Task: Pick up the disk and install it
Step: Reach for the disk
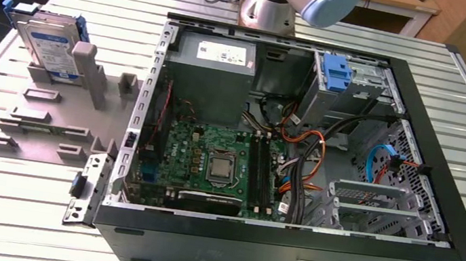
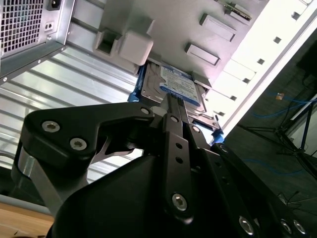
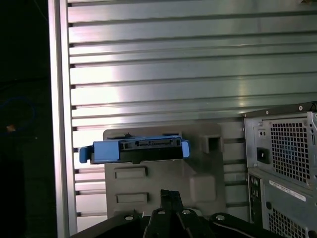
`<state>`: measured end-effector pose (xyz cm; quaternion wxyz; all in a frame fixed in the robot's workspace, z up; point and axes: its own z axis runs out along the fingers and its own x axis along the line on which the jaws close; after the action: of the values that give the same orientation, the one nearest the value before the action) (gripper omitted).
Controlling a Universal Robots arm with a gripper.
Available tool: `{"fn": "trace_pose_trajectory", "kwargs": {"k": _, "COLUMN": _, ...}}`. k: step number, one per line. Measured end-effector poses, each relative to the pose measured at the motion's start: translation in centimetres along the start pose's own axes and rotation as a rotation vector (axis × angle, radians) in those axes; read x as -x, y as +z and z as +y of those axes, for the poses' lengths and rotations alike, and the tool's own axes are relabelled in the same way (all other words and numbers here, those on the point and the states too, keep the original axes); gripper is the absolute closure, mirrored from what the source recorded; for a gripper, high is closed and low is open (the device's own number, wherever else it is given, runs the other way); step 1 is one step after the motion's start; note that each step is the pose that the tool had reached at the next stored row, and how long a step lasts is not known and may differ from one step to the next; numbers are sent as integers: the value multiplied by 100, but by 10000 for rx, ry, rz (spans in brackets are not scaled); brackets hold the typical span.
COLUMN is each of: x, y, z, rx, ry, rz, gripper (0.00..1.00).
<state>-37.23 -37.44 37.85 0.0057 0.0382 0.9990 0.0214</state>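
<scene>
Task thing: the disk [image 1: 49, 43] stands on edge in a slot of the grey holder plate [image 1: 42, 123], at the exterior view's left and outside the computer case [image 1: 289, 255].
Label side: in the second wrist view the disk's [image 2: 173, 85] white-and-blue label shows above the black linkage.
Why on edge: my reading is that the upright slot keeps both flat faces and the top edge free for a grasp from above (the blue frame sticks out past the plate at one end).
Gripper: in the first wrist view the gripper [image 3: 171, 194] points toward the disk's [image 3: 133, 150] upper edge. It is well apart from it and touches nothing.
Fingers: pressed together, with nothing between them.
Case: it lies on its side on the slatted metal table [image 1: 259, 12] with the side panel off and the board facing up, presumably so the bays can be reached from overhead.
Bay area: a blue latch [image 1: 337, 70] on a metal cage sits at the far corner, across a gap from the grey power supply [image 1: 214, 66].
Cables: orange and blue leads run loose between the board and the cage. Judged a snag risk near the bay.
Progress: pickup not begun, by my judgement. The disk is in its holder, not grasped and not yet in the case.
</scene>
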Motion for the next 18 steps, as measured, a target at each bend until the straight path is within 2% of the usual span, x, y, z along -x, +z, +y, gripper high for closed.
{"fn": "trace_pose_trajectory", "kwargs": {"k": 8, "x": -145, "y": 12, "z": 16, "rx": 0, "ry": 0, "rz": 1, "gripper": 89}}
{"fn": "trace_pose_trajectory", "kwargs": {"k": 18, "x": -262, "y": 31, "z": 36, "rx": 1, "ry": 0, "rz": 0, "gripper": 89}}
